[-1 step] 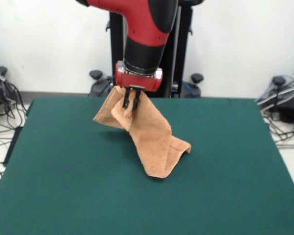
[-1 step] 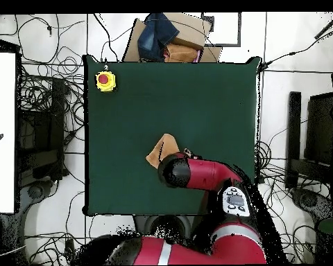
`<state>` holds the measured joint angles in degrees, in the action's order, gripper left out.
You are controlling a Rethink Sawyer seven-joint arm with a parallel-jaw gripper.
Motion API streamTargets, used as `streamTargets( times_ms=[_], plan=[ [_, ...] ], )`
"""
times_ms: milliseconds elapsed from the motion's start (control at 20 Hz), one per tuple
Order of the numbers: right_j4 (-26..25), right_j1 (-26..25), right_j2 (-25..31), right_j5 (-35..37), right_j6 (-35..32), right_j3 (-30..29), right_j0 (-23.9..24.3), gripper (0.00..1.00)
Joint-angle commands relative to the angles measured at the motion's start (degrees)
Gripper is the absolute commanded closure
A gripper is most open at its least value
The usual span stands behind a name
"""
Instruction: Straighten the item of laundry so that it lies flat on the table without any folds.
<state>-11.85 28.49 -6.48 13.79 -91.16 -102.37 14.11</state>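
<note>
Green felt of the table [image 1: 63, 196] fills the near part of the front view, and nothing lies on it there. Further in, around the middle of the table, the towel [image 1: 152, 142] hangs from the gripper [image 1: 131, 104]. Its lower end touches the table and is bent over in a thick fold, while the upper part is lifted and pulled into a bunch. One loose corner sticks out sideways just below the red wrist, and it does not touch the table.

Both black fingers [image 1: 126, 100] point down and stand close together, with the cloth pinched between them near its upper edge. So the gripper is closed on the towel.

From above, the red and black arm [image 2: 204, 173] covers most of the cloth. Only a small peach triangle of the towel [image 2: 162, 149] shows beside the round end of the arm, somewhat nearer the table's edge on the robot's side than the opposite one. A yellow box with a red button [image 2: 105, 80] sits at one far corner of the table, well apart from the towel.
</note>
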Motion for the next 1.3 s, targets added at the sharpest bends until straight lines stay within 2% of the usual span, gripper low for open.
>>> streamTargets(
  times_ms=[50, 200, 350, 450, 800, 1300],
  plan=[
    [1.41, -2.15, 1.06, -1.41, -10.77, -1.17, -0.63, 1.0],
    [1.35, -1.89, 1.34, -0.78, -10.07, -0.35, -0.42, 1.0],
    [1.34, -3.5, 3.18, 1.88, -7.45, 3.2, 0.82, 1.0],
    [1.63, -2.88, 3.69, 2.95, -7.18, 3.07, 1.13, 1.0],
    [3.92, 5.88, 3.26, 11.8, -7.43, 0.28, -0.49, 1.0],
    [6.66, 15.34, -2.42, 24.19, -13.11, -1.06, -8.38, 1.0]
  ],
)
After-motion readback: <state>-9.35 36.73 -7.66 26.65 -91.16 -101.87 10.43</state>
